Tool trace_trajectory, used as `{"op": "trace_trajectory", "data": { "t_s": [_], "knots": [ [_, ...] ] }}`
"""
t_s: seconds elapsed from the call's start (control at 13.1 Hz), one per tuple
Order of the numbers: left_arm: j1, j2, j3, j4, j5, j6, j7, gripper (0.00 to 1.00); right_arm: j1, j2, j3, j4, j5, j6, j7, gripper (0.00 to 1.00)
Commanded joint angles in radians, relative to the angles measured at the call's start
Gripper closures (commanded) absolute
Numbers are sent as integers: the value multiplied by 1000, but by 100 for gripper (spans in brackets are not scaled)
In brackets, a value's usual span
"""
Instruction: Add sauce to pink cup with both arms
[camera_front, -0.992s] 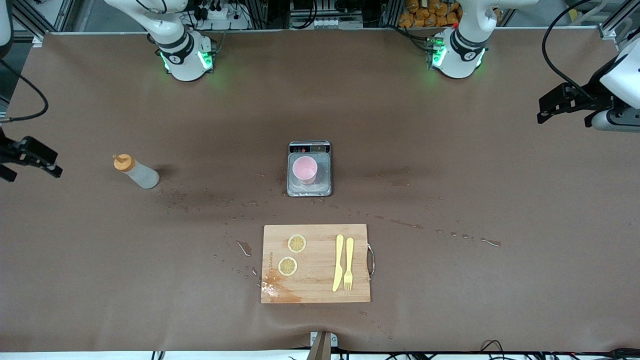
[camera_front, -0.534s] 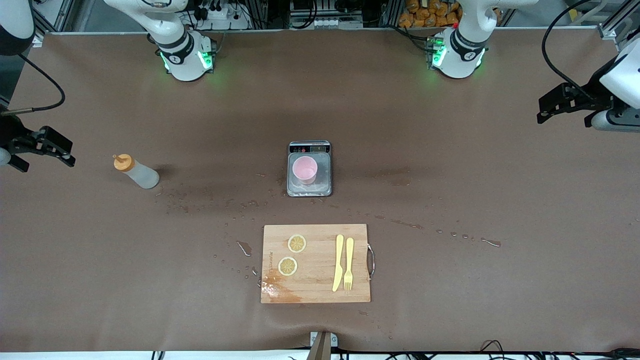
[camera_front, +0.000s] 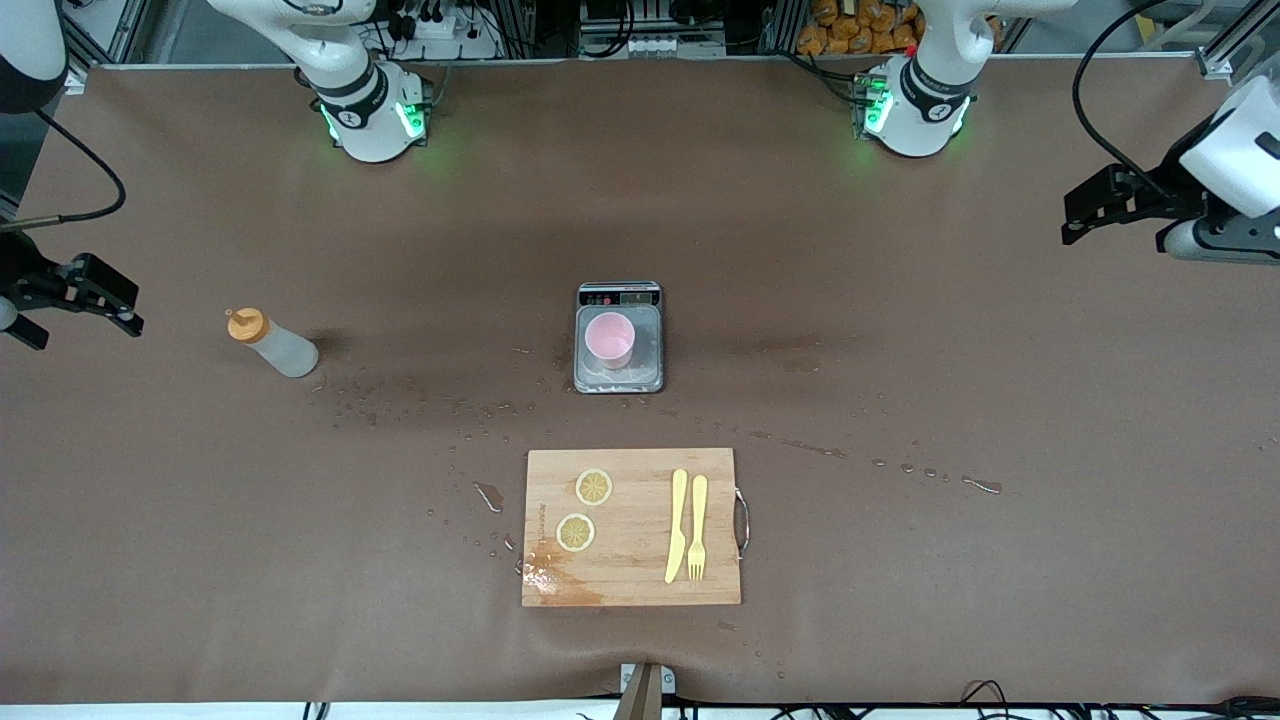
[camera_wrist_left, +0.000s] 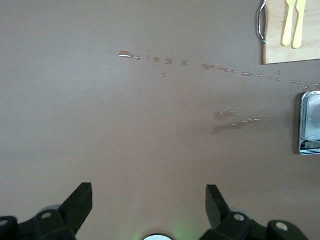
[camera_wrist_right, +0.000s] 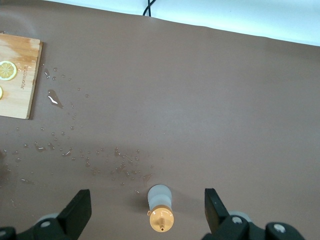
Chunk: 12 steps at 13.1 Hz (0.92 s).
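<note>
The sauce (camera_front: 272, 343), a whitish squeeze bottle with an orange cap, stands upright on the brown table toward the right arm's end. My right gripper (camera_front: 82, 332) hangs open in the air over the table's end, apart from the bottle. In the right wrist view the sauce (camera_wrist_right: 161, 205) shows from above between the spread fingers of the right gripper (camera_wrist_right: 147, 197), well below them. The pink cup (camera_front: 609, 338) stands on a small scale (camera_front: 648, 350) at mid-table. My left gripper (camera_front: 1112, 235) hovers open over the left arm's end; in its own view the left gripper (camera_wrist_left: 149, 195) has only bare table between its fingers.
A wooden cutting board (camera_front: 632, 527) lies nearer to the front camera than the scale, with two lemon slices (camera_front: 594, 487) and a yellow knife and fork (camera_front: 687, 525) on it. Droplets and wet streaks (camera_front: 450, 415) dot the table around the scale and board.
My right gripper has come in from the table's end toward the sauce bottle. The left gripper has shifted a little toward the table's middle. Bottle and cup have stayed put.
</note>
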Motion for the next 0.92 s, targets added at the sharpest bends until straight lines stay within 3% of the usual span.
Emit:
{"op": "trace_trajectory", "data": {
  "t_s": [0.0,0.84],
  "knots": [
    [2,6,-9,3,-4,-11,-4,0,-3,-21,1,-22,-17,2,25,0],
    [1,7,-11,9,6,-2,5,0,0,-18,3,-19,-15,-12,45,0]
  ]
}}
